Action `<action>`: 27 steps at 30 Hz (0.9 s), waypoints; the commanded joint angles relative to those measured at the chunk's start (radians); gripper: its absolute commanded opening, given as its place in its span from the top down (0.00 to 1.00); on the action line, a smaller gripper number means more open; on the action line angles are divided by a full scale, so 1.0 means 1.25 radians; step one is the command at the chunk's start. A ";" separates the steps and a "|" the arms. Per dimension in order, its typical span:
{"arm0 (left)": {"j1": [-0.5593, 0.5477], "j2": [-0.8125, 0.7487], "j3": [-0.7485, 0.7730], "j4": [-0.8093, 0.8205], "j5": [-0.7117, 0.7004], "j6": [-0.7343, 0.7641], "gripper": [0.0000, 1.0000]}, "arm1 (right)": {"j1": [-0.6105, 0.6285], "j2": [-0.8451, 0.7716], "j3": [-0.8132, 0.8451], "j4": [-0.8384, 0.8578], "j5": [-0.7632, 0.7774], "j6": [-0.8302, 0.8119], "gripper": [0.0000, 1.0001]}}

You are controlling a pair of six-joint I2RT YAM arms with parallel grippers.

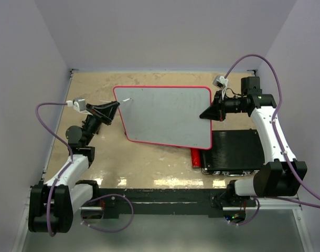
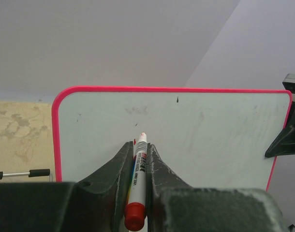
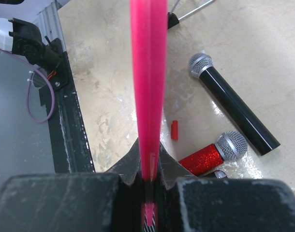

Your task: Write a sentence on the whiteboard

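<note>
The whiteboard (image 1: 165, 115), white with a thin red frame, is lifted off the table and tilted. My right gripper (image 1: 208, 113) is shut on its right edge. In the right wrist view that red edge (image 3: 148, 72) runs straight up from between the jaws of the right gripper (image 3: 148, 147). My left gripper (image 2: 139, 145) is shut on a white marker (image 2: 138, 179) with a red end. The marker's tip touches or nearly touches the board (image 2: 196, 140) in its upper left part. No sentence shows on the board, only a few tiny marks and faint smudges.
A black ribbed case (image 1: 233, 152) lies under the board's right corner. A red glitter microphone (image 3: 213, 154), a black microphone (image 3: 232, 104) and a small red cap (image 3: 174, 129) lie on the tabletop below the board. Walls close in on three sides.
</note>
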 commanded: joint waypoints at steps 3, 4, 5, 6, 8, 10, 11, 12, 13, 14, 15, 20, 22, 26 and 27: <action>0.014 -0.041 0.007 0.006 0.003 0.024 1.00 | 0.007 0.005 0.009 0.001 -0.018 -0.022 1.00; 0.014 -0.037 0.007 0.006 0.005 0.023 1.00 | 0.007 0.007 0.009 0.002 -0.018 -0.022 1.00; 0.014 -0.036 0.008 0.007 0.007 0.024 1.00 | 0.007 0.007 0.009 0.002 -0.018 -0.022 1.00; 0.014 -0.027 0.008 0.011 0.008 0.022 1.00 | 0.007 0.008 0.009 0.002 -0.018 -0.022 1.00; 0.014 -0.019 0.011 0.012 0.010 0.022 1.00 | 0.007 0.010 0.010 0.002 -0.018 -0.021 1.00; 0.014 -0.005 0.016 0.011 0.013 0.025 1.00 | 0.007 0.011 0.010 0.000 -0.018 -0.021 1.00; 0.014 0.004 0.018 0.012 0.015 0.028 1.00 | 0.007 0.011 0.011 0.001 -0.018 -0.021 1.00; 0.014 0.009 0.025 0.010 0.016 0.030 1.00 | 0.007 0.012 0.010 0.001 -0.018 -0.021 1.00; 0.014 0.013 0.029 0.006 0.015 0.031 1.00 | 0.007 0.011 0.011 0.001 -0.018 -0.021 1.00; 0.014 0.019 0.034 0.005 0.016 0.034 1.00 | 0.008 0.012 0.011 0.001 -0.018 -0.021 1.00; 0.014 0.022 0.035 0.006 0.013 0.034 1.00 | 0.007 0.012 0.013 0.001 -0.018 -0.021 1.00; 0.014 0.034 0.046 0.007 0.013 0.036 1.00 | 0.007 0.015 0.013 0.001 -0.017 -0.021 1.00; 0.014 0.035 0.049 0.010 0.012 0.036 1.00 | 0.007 0.015 0.013 0.001 -0.017 -0.021 1.00; 0.014 0.041 0.051 0.012 0.015 0.036 1.00 | 0.008 0.015 0.013 0.001 -0.017 -0.019 1.00; 0.014 0.043 0.051 0.011 0.015 0.036 1.00 | 0.007 0.015 0.014 0.001 -0.017 -0.019 1.00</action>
